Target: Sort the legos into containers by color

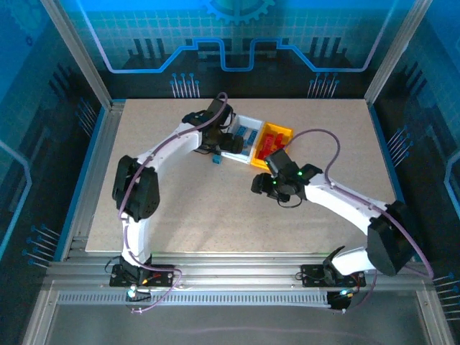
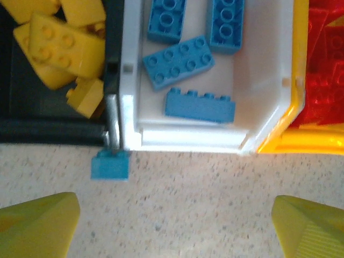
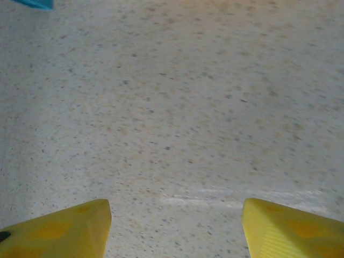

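Three containers stand side by side. The black bin (image 2: 32, 129) holds yellow legos (image 2: 59, 51), the white bin (image 2: 188, 137) holds several blue legos (image 2: 180, 62), and the yellow bin (image 2: 301, 141) holds red legos (image 2: 322, 70). One small blue lego (image 2: 110, 165) lies on the table against the bins' near wall, also seen from above (image 1: 215, 159). My left gripper (image 2: 174, 231) hangs open and empty over the table just in front of the white bin (image 1: 243, 136). My right gripper (image 3: 174, 228) is open and empty above bare table, near the yellow bin (image 1: 276, 138). The blue lego's corner (image 3: 35, 3) shows at the top left of the right wrist view.
The speckled table (image 1: 180, 208) is bare but for the small blue lego in front of the bins and to both sides. Metal frame rails (image 1: 100, 144) border it. The left arm (image 1: 172, 147) arches over the table's left half, and the right arm (image 1: 338, 201) crosses the right half.
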`<state>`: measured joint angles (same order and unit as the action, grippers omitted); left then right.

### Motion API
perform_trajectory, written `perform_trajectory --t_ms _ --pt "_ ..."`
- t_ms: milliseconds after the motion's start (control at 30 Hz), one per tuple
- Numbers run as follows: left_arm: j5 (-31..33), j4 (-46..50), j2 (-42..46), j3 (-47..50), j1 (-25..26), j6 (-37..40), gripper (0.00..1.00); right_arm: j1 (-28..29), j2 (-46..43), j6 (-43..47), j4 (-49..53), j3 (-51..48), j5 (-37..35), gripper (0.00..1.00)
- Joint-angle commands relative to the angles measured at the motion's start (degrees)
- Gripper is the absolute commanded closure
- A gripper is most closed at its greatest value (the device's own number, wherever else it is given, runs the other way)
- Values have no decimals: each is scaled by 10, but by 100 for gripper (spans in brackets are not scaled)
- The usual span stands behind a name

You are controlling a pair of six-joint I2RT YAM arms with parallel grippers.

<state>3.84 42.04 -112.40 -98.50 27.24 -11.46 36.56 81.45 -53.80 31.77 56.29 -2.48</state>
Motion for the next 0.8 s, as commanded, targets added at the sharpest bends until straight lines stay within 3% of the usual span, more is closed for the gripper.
perform_trajectory --t_ms 0,333,767 --pt "7 -19 47 59 -16 7 5 21 33 30 4 41 14 33" --pt "-55 -54 93 173 -74 -8 1 52 58 39 41 75 -6 33" --pt "-68 -85 26 142 -76 7 1 58 9 32 88 60 -50 33"
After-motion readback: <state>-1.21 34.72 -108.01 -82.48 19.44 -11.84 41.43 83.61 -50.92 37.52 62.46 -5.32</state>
